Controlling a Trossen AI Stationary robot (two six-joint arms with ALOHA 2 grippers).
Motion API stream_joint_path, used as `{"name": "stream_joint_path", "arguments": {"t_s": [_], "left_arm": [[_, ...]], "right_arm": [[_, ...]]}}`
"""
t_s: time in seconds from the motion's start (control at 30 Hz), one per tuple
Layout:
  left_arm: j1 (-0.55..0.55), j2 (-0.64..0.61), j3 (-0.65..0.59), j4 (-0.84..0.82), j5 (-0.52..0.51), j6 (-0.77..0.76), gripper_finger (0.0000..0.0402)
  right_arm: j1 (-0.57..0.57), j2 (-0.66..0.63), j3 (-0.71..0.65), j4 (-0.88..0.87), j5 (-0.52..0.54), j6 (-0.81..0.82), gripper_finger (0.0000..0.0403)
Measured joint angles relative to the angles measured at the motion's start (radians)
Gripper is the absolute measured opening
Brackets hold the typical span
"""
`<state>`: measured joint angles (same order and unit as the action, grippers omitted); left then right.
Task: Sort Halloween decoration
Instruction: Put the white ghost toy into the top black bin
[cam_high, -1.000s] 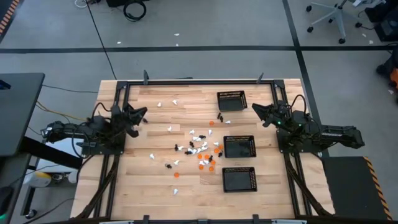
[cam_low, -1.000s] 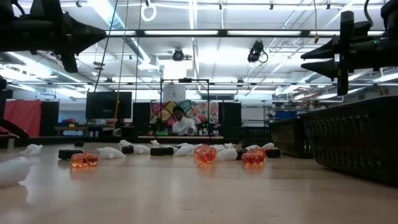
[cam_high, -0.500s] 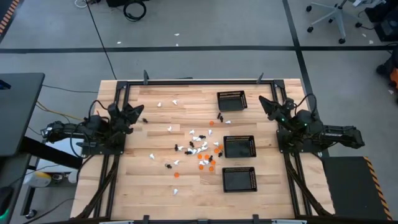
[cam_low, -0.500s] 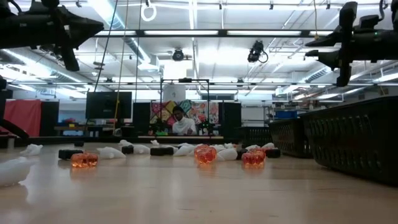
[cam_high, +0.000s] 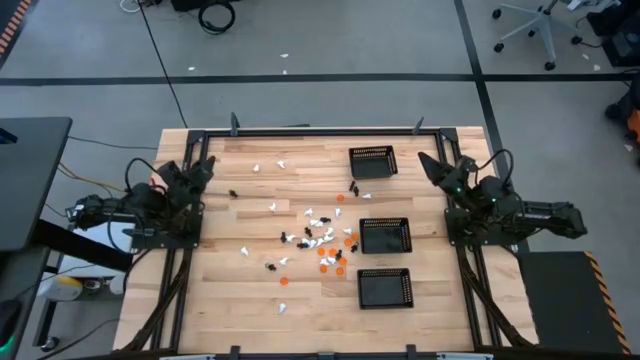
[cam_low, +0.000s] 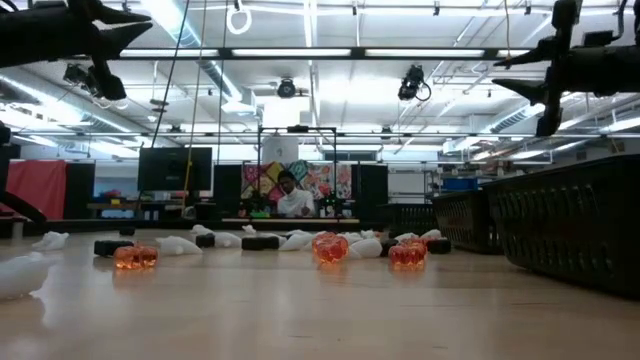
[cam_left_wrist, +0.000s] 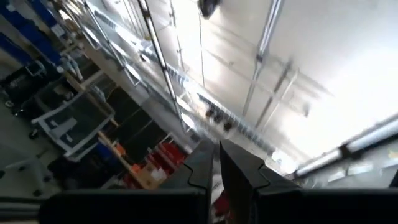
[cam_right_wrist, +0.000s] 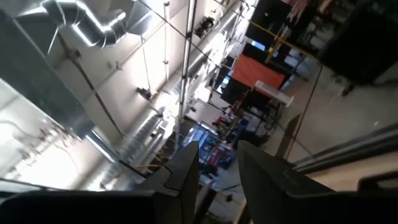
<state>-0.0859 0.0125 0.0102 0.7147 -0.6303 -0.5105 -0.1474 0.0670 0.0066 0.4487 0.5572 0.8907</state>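
Now, change: both arms are being drawn back to the surface's sides, wrists tilted upward.
Left jaws (cam_left_wrist: 214, 171): nearly closed, empty.
Right jaws (cam_right_wrist: 217, 168): slightly parted, empty.
Tiny white, orange and black Halloween figures (cam_high: 322, 240): being left scattered mid-surface, unsorted.
Black rectangular mesh trays (cam_high: 385, 236): seemingly empty.

Open board: you have bare wood along the table's (cam_high: 225, 290) left part.
Obstacles: three trays (cam_high: 385, 236) right; figures (cam_high: 320, 240) clutter centre.

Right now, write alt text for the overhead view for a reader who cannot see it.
Tiny white, orange and black Halloween figures lie scattered mid-table on a wooden table, left of three black mesh trays. The left pincer and right pincer hang over opposite table edges, holding nothing.
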Motion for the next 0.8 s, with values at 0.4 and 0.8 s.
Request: {"name": "stream_joint_path", "arguments": {"t_s": [0.4,0.8], "left_arm": [[0.041,0.06,0.291,-0.643,0.038,-0.147,0.0041],[0.124,0.273,0.422,-0.799,0.173,-0.315,0.0041]], "right_arm": [[0.002,0.357,0.19,0.104,-0.08,0.019,0.0117],[-0.021,0.957,0.656,-0.108,-0.211,-0.112,0.0117]]}}
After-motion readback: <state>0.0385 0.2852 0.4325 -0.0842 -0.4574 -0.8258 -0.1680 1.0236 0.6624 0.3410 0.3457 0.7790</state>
